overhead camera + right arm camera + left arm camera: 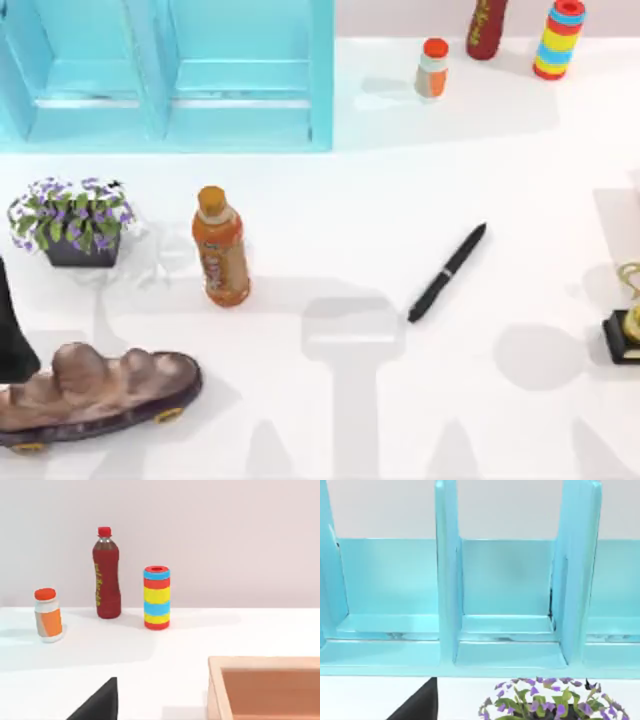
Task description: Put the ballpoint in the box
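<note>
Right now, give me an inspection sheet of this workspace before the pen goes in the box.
Surface: white table, crossed by grey shadows.
Job's things: black pen lying flat and diagonal, right of the middle, untouched; wooden box seen in the right wrist view, open on top.
Clutter: orange bottle standing left of the pen; flower pot; loaf on a board; small jar, red bottle and striped can standing at the far right; gold trophy at the right edge.
Grippers: fingers cannot be judged.
Cables: nothing seen.
Surroundings: blue shelf at the far left; plain wall.
</note>
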{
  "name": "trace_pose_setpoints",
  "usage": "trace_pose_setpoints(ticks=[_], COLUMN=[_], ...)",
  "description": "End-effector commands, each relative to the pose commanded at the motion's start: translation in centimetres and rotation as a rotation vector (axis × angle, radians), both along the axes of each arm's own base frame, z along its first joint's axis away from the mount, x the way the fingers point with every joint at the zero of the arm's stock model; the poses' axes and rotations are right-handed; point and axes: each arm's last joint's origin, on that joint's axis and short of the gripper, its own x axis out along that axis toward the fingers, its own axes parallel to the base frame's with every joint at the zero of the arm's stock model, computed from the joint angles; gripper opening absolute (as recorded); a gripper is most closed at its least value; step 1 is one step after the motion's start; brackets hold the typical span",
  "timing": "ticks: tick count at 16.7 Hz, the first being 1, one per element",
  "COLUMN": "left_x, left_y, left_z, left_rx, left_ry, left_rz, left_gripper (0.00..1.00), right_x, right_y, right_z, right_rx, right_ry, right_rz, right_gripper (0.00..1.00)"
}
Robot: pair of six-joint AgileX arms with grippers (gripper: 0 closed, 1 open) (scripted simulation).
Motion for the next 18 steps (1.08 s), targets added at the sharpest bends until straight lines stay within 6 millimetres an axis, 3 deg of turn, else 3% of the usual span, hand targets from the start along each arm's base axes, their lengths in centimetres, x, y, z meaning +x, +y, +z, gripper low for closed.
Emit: trace_pose_setpoints(ticks=[3,5,7,10,12,14,16,18], left_x=[0.0,0.0,0.0,0.0,0.0,0.0,0.0,0.0], left_y=[0.0,0.0,0.0,0.0,0.0,0.0,0.0,0.0], left_z=[0.0,0.0,0.0,0.0,0.0,0.0,0.0,0.0], left_rx=[0.0,0.0,0.0,0.0,0.0,0.0,0.0,0.0], left_ry=[0.0,0.0,0.0,0.0,0.0,0.0,0.0,0.0], left_rz=[0.0,0.0,0.0,0.0,0.0,0.0,0.0,0.0], left_gripper=[1.0,1.0,1.0,1.0,1.0,1.0,1.0,1.0], right_x=[0.0,0.0,0.3,1.6,3.8,7.3,11.4,15.2], right_y=[0.0,0.0,0.0,0.2,0.5,1.1,2.1,3.5], right_z=[0.3,1.6,4.0,9.3,13.4,16.0,16.8,15.9], right_rx=[0.007,0.041,0.099,0.221,0.322,0.433,0.546,0.654], right_ry=[0.001,0.003,0.008,0.024,0.055,0.132,0.248,0.389], right_rz=[0.002,0.008,0.02,0.057,0.099,0.148,0.196,0.232], right_gripper=[1.0,1.0,1.0,1.0,1.0,1.0,1.0,1.0])
